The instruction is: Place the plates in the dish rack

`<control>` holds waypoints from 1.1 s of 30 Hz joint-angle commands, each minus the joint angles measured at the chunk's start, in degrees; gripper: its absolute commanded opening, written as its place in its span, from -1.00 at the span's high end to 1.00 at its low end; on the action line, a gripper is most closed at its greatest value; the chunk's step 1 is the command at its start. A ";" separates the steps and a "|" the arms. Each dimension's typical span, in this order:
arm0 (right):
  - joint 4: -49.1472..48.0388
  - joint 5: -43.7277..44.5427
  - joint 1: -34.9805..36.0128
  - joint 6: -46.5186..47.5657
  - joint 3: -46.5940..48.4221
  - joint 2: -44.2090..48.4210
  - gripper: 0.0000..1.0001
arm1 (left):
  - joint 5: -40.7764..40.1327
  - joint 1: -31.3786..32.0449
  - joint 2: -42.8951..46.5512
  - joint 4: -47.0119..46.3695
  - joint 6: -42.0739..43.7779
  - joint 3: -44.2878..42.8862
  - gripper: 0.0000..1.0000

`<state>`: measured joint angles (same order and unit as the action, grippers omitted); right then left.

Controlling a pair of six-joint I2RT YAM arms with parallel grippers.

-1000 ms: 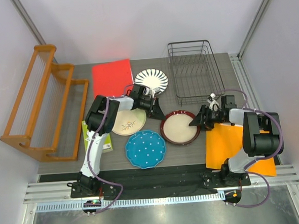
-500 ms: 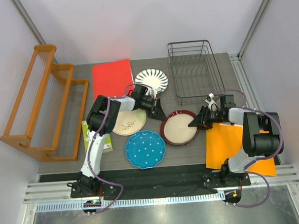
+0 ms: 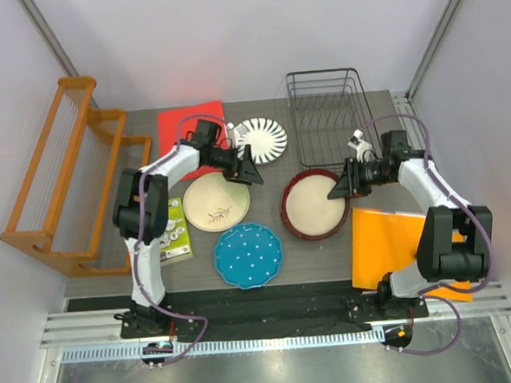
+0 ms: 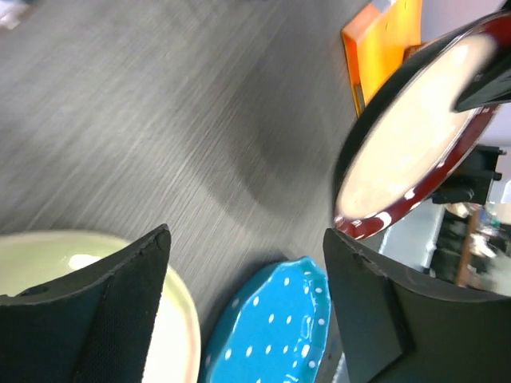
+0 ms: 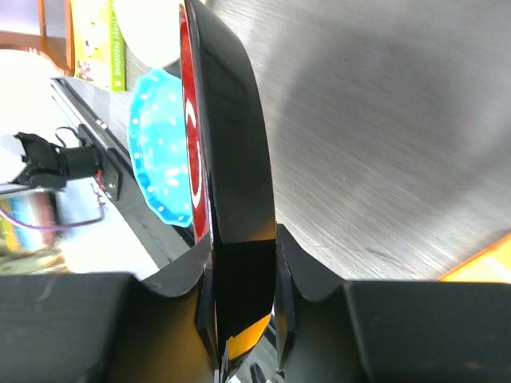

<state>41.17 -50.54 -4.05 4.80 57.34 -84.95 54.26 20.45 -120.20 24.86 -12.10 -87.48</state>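
My right gripper (image 3: 340, 186) (image 5: 239, 247) is shut on the right rim of the dark-red-rimmed beige plate (image 3: 313, 205) (image 5: 231, 159). The plate is lifted and tilted off the table, just in front of the black wire dish rack (image 3: 331, 117). From the left wrist view this plate (image 4: 415, 136) hangs at the upper right. My left gripper (image 3: 247, 170) (image 4: 246, 239) is open and holds nothing, between the black-petal plate (image 3: 263, 139) and the cream twig plate (image 3: 215, 202) (image 4: 64, 247). The blue dotted plate (image 3: 249, 254) (image 4: 271, 335) (image 5: 160, 144) lies flat near the front.
An orange wooden slatted rack (image 3: 72, 177) stands at the left. A red sheet (image 3: 191, 130) lies at the back, an orange sheet (image 3: 397, 243) (image 4: 383, 40) under my right arm, and a green booklet (image 3: 175, 231) beside the cream plate.
My left gripper opened and drew back left from the red-rimmed plate's left edge. My right gripper closed on the plate's right rim and raised it, tilted, toward the dish rack.
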 commanded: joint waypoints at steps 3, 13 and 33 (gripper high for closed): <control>14.20 -3.17 2.73 6.28 18.64 7.60 0.97 | -5.65 -0.41 10.95 5.72 3.92 0.38 -0.68; -10.72 23.18 2.82 -10.42 40.20 2.25 0.98 | -47.86 1.70 20.79 7.56 5.50 0.48 -0.99; -28.34 74.62 10.12 2.75 66.84 -26.75 0.98 | -68.68 5.48 17.02 8.62 3.57 -2.08 -0.99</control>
<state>24.14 17.98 5.61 3.57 114.45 -112.49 -13.41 25.50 -102.30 33.28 -7.57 -86.70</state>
